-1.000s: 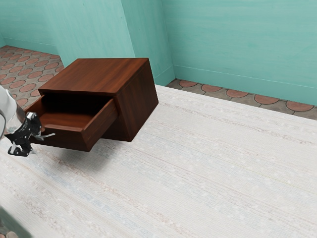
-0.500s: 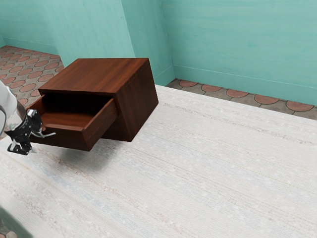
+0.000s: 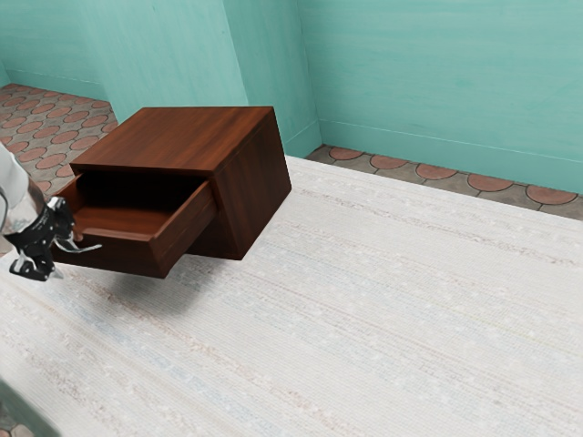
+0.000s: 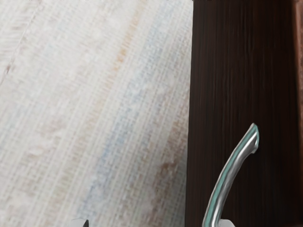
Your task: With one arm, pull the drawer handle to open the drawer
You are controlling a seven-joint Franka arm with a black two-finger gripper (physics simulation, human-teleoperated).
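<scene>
A dark wooden cabinet stands on the pale table, and its drawer is pulled well out toward the exterior view's left. A curved silver handle sticks out of the drawer front. My black gripper hovers at the handle's left end, just off the drawer front. In the wrist view the handle curves down beside one of the fingertips. The other fingertip sits far off over the table, so the gripper is open and grips nothing.
The whitish woven tabletop stretches wide to the exterior view's right and front. Teal walls and a red tiled floor lie behind the cabinet. The table's front left corner is close below my hand.
My hand has drifted a little toward the exterior view's left and slightly up. The drawer and its handle have stayed where they were.
</scene>
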